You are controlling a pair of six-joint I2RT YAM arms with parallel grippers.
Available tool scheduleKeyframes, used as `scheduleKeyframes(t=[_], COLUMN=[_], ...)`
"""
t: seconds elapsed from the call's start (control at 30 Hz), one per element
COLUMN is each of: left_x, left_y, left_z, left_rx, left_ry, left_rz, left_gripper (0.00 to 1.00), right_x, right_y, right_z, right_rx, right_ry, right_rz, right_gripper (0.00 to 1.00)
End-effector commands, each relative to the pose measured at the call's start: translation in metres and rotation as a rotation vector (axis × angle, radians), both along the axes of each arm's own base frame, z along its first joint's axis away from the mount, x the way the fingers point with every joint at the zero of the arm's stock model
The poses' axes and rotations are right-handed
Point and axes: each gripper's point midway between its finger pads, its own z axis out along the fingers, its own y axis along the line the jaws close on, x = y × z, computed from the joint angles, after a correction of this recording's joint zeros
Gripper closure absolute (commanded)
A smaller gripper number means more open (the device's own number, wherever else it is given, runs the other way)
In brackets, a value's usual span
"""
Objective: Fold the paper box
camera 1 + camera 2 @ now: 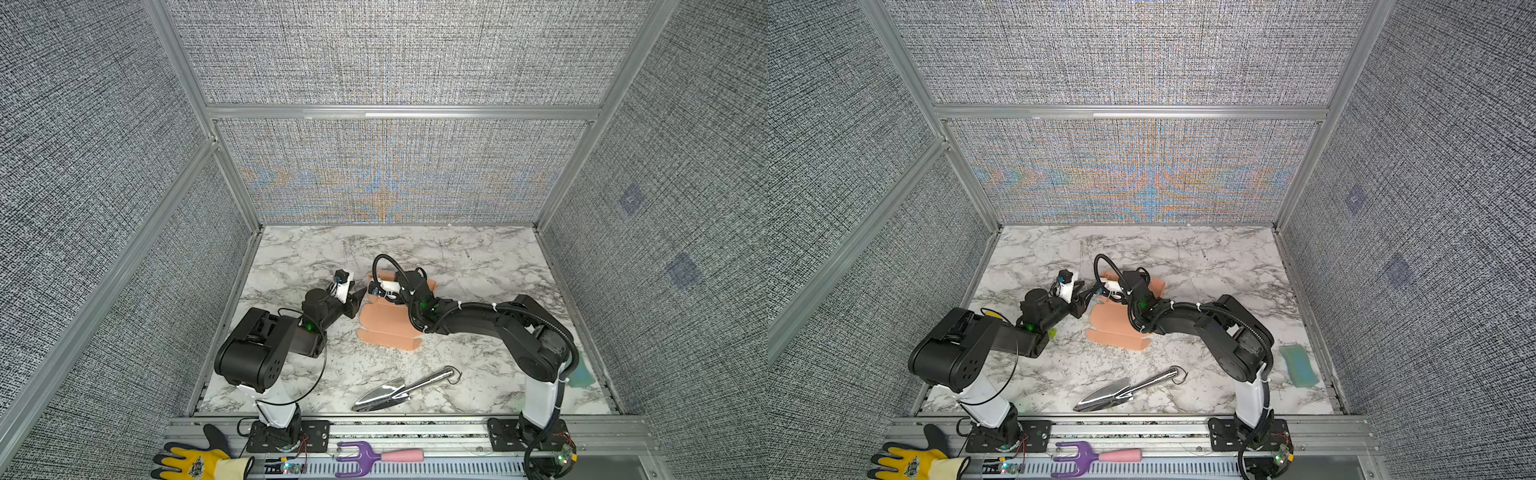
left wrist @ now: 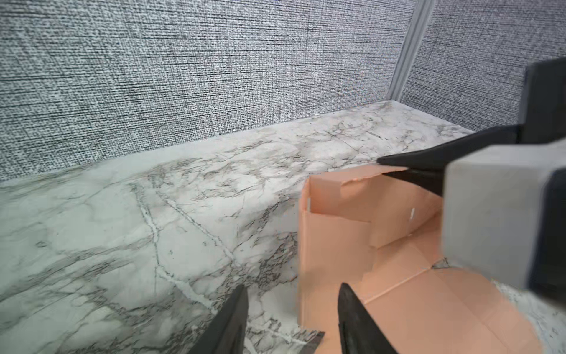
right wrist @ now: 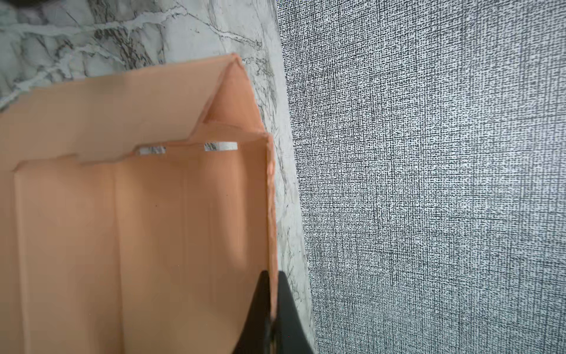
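Observation:
The salmon-pink paper box (image 1: 384, 326) (image 1: 1115, 326) lies partly folded in the middle of the marble table, with its far panels raised. My right gripper (image 3: 272, 277) is shut on the upper edge of a raised wall (image 3: 271, 199). In the left wrist view its black fingers (image 2: 428, 159) pinch that wall's top edge. My left gripper (image 2: 294, 288) is open and low at the box's left side (image 1: 359, 296). One of its fingers is over the marble, the other over the box's inside (image 2: 428, 306), and a standing side wall (image 2: 330, 245) rises just ahead between them.
A shiny metal trowel (image 1: 401, 388) lies on the table in front of the box. A green sponge (image 1: 1298, 365) sits by the right wall. A yellow glove (image 1: 195, 461) and a purple hand fork (image 1: 365, 457) rest on the front rail. Fabric walls enclose three sides.

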Motion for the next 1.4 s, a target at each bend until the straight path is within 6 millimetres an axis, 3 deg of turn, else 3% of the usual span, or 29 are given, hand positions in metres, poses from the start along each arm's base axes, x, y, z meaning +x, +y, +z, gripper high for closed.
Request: scheduleKeyframes(t=[0.0, 0.2, 0.57, 1.37], left_x=[0.008, 0.019, 0.005, 0.008], left_y=[0.003, -0.012, -0.043, -0.062], left_z=[0.004, -0.014, -0.009, -0.009], left_rx=[-0.027, -0.001, -0.053, -0.054], left_ry=[-0.004, 0.078, 0.055, 0.053], left_rz=[0.03, -0.036, -0.259, -0.321], left_gripper=[0.51, 0.51, 0.51, 0.51], right_x=[0.001, -0.002, -0.001, -0.002], right_y=[0.004, 0.004, 0.006, 0.008], right_z=[0.011, 0.014, 0.012, 0.012], right_rx=[0.046, 0.057, 0.061, 0.07], right_ry=[-0.02, -0.018, -0.008, 0.017], right_rz=[0.013, 0.02, 0.022, 0.02], right_gripper=[1.0, 1.0, 1.0, 1.0])
